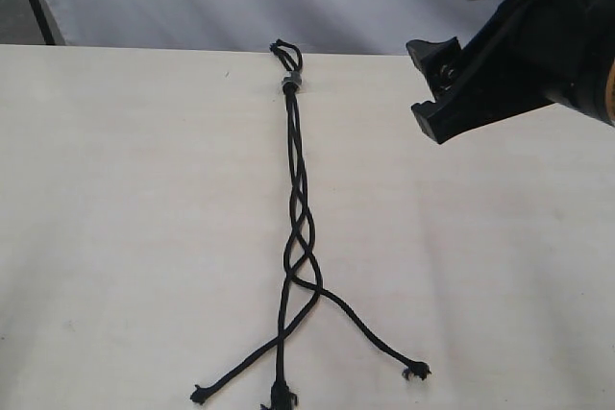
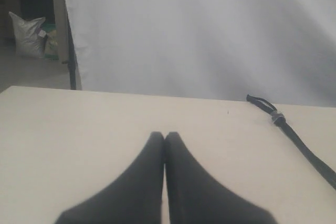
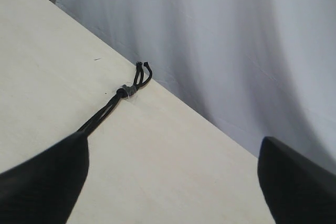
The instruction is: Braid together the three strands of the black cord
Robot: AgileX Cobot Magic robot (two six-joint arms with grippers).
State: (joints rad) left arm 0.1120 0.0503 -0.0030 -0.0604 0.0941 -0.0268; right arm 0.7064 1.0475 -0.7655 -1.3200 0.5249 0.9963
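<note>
The middle strand (image 1: 281, 367) has its tip clipped by the exterior view's bottom edge. The right arm (image 1: 538, 36) runs off the upper right corner. A blurred finger (image 3: 47, 182) of the right gripper (image 3: 174, 139) covers part of the cord (image 3: 113, 102) in the right wrist view.

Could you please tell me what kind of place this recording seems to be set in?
Probably a robot test bench: a pale table, a white cloth backdrop hung behind it, and a robot hand near a black cord.

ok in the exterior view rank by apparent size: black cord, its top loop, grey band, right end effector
1. black cord, longest by far
2. right end effector, bulkier but nearer the camera, so unsure against the cord
3. loop
4. grey band
</note>
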